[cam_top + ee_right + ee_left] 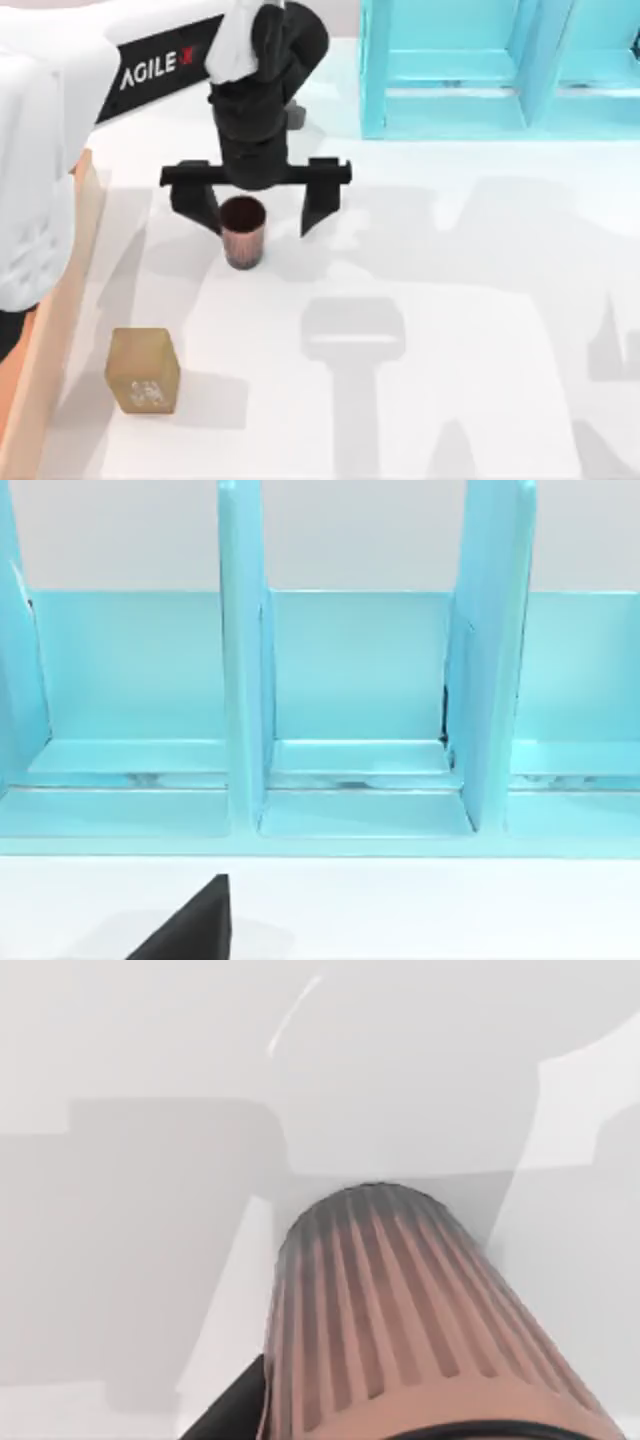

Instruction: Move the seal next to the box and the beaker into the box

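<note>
Top view shows the left hand (257,208) spread wide around the ribbed reddish-brown beaker (243,232), gripping nothing; off-centre closing could tip it.

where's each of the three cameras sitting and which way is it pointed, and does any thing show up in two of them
Top view: above the table, looking down at the beaker, the seal and the box; the left arm reaches in, its left gripper open around the beaker.
Left wrist view: on the left arm, close against the beaker's ribbed side.
Right wrist view: on the right arm, facing the turquoise shelf; a dark fingertip shows.
Shared: the beaker, top and left wrist; the shelf, top and right wrist.
</note>
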`<state>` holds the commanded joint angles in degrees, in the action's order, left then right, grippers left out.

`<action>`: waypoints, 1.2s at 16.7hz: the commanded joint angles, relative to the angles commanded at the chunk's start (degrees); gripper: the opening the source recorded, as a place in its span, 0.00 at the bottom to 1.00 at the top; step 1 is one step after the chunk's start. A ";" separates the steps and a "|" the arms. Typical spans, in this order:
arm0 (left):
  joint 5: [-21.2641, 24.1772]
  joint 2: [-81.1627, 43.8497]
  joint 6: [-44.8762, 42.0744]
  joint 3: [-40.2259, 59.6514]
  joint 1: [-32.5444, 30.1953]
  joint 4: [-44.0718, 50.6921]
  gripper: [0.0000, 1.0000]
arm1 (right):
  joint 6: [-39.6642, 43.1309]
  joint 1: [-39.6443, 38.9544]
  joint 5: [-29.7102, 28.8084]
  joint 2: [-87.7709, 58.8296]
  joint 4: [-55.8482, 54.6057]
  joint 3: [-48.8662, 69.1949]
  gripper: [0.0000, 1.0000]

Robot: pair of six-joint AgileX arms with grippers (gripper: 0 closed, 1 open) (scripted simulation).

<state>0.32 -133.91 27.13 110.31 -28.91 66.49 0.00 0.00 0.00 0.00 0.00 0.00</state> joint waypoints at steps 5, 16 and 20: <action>0.00 0.00 0.00 0.00 0.00 0.00 0.32 | 0.00 0.00 0.00 0.00 0.00 0.00 1.00; 0.00 0.00 0.00 0.00 0.00 0.00 0.00 | 0.00 0.00 0.00 0.00 0.00 0.00 1.00; -0.02 0.64 -0.65 0.42 0.79 0.84 0.00 | 0.00 0.00 0.00 0.00 0.00 0.00 1.00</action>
<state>0.30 -133.26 26.48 110.73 -28.12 67.32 0.00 0.00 0.00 0.00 0.00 0.00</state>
